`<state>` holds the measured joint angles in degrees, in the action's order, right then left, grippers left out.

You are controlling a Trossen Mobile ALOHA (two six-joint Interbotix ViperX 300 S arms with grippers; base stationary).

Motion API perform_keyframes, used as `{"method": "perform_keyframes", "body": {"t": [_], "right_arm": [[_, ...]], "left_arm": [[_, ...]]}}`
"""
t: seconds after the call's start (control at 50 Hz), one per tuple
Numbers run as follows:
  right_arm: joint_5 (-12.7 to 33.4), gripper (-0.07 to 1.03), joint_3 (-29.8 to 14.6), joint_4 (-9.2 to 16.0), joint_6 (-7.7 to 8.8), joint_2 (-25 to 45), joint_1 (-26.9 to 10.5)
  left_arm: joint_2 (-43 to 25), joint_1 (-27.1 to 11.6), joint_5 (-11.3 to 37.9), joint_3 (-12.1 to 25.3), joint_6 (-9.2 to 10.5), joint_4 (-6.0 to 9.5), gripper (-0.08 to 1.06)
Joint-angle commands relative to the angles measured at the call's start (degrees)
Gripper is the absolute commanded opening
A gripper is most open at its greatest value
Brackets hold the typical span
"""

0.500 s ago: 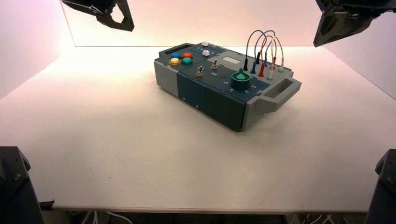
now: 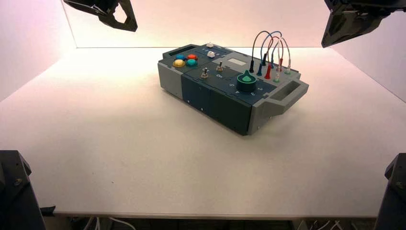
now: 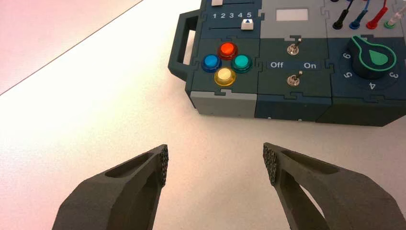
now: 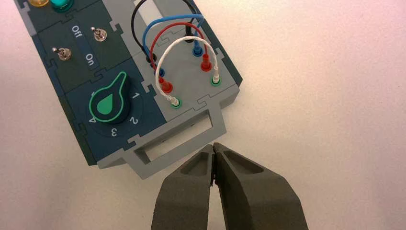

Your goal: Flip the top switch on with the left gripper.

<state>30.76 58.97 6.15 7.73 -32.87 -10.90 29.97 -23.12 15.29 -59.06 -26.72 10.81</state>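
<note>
– So, where is the top switch to be looked for?

– On the dark panel of the box (image 3: 294, 109), between the coloured buttons (image 3: 226, 62) and the green knob (image 3: 373, 57). Two small metal levers are set there; the top switch (image 3: 293, 48) is the one nearer the pale display (image 3: 292, 15).

– And how is the left gripper (image 3: 216, 149) placed?

– It is held above the table, well apart from the box on its near left side, with its jaws spread wide and nothing gripped. The right gripper (image 4: 213, 145) is left idle beyond the handle at the knob end, pressed shut.

– How is the flip best done?

– The jaws are best narrowed first, since so slim a lever could be missed or the lower switch (image 3: 293, 80) knocked by a wide pair. Then the lever should be met near its tip and pushed sideways towards the "On" lettering, lightly, so that the box is not shoved. Enough height should be kept over the lower switch on the way in.
</note>
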Motion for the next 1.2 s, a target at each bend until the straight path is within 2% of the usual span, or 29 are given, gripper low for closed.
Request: {"method": "perform_keyframes", "body": {"t": [0.02, 0.14, 0.22, 0.32, 0.46, 0.58, 0.68, 0.76, 0.94, 0.96, 1.0, 1.12, 1.14, 1.2], "right_arm": [[0.18, -0.02, -1.49, 0.26, -0.18, 0.0, -0.26], [0.97, -0.02, -1.76, 0.53, -0.26, 0.35, -0.26], [3.25, -0.02, -2.37, 1.93, -0.35, 0.7, -0.26], [4.04, -0.02, -2.72, 2.9, -0.26, 1.14, -0.26], [4.13, -0.02, -2.81, 3.78, -0.35, 2.29, -0.26], [4.13, -0.02, -2.99, 4.04, -0.35, 3.52, -0.26], [4.04, -0.02, -2.81, 5.19, -0.7, 4.48, -0.26], [3.96, -0.02, -2.9, 5.8, -0.7, 5.19, -0.26], [2.02, -0.02, -2.99, 5.71, -0.7, 7.21, -0.18], [1.85, -0.02, -2.99, 5.71, -0.7, 7.29, -0.26], [1.49, -0.02, -2.99, 5.71, -0.7, 7.91, -0.26], [0.62, -0.02, -2.99, 5.71, -0.7, 9.32, -0.18], [-0.62, -0.02, -3.08, 5.71, -0.79, 10.63, -0.18], [-1.58, -0.02, -3.16, 5.71, -0.79, 11.69, -0.26]], "left_arm": [[-0.09, -0.09, 0.97, 1.58, -0.09, -0.09, 1.02], [-0.7, -0.09, 4.48, 3.78, 0.0, -0.09, 0.99], [-2.64, -0.18, 11.78, 8.53, -0.09, -0.09, 0.85], [-4.57, -0.09, 15.56, 12.04, -0.09, -0.09, 0.81], [-7.12, -0.18, 16.52, 15.12, -0.26, 0.0, 0.72], [-9.58, -0.18, 17.23, 17.4, 0.09, 0.35, 0.5], [-10.81, -0.18, 16.88, 19.34, 0.09, 0.35, 0.42], [-11.78, -0.26, 16.88, 21.53, 0.18, 0.44, 0.32], [-13.71, -1.41, 18.19, 26.63, 0.18, 0.53, 0.05], [-13.71, -1.41, 18.19, 26.63, 0.18, 0.53, 0.05], [-14.77, -2.11, 19.86, 28.65, 0.26, 0.53, -0.01], [-17.49, -3.25, 24.35, 32.08, 0.18, 0.44, -0.03], [-20.48, -3.96, 28.65, 35.24, 0.18, 0.44, -0.03], [-23.2, -4.39, 32.17, 37.88, 0.09, 0.44, -0.03]]}}
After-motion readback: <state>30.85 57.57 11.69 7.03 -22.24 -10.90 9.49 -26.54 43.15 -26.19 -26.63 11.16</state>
